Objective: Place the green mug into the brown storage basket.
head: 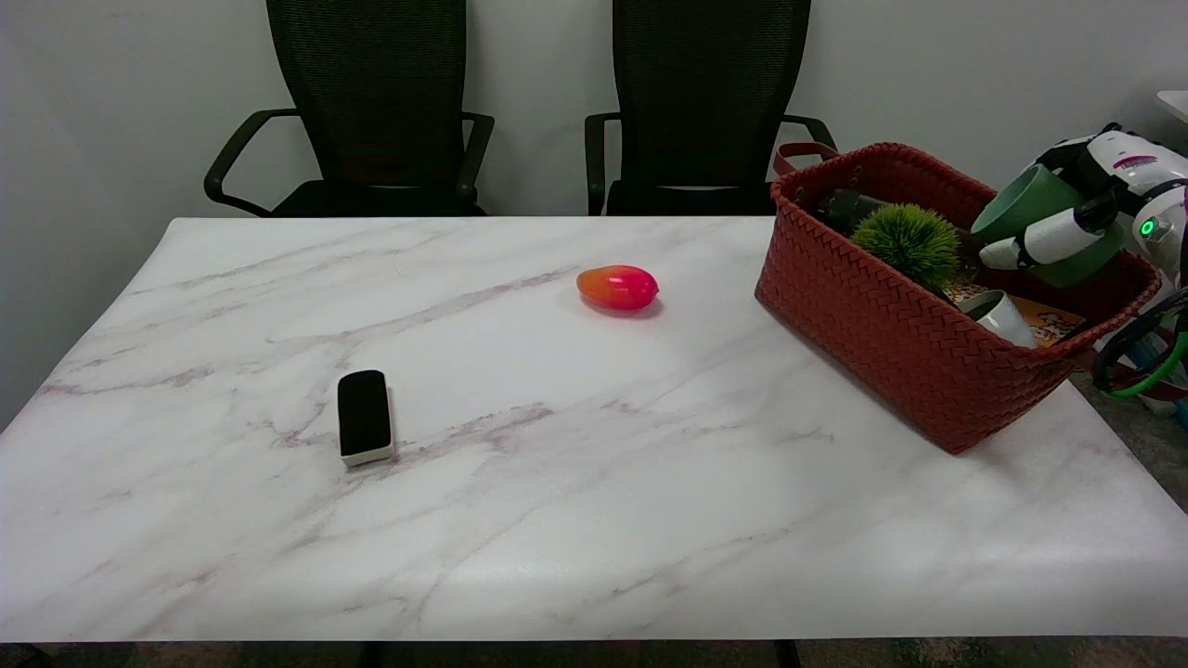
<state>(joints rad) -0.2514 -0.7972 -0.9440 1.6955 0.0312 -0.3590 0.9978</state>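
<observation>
The robot hand (1081, 218) holds the green mug (1035, 209) tilted above the brown storage basket (891, 343), at its right end. Next step probably: lower it inside and release.

Even, bright overhead lighting, diffuse. Broad soft glare on the glossy marble desk (520, 482), strongest near front edge. Shadows short and soft: under the mango (617, 287), beside the eraser (364, 417), below the woven basket (891, 343). Focus sharp centre-frame; slight softness and noise at right edge. Mild wide-angle bowing.
</observation>
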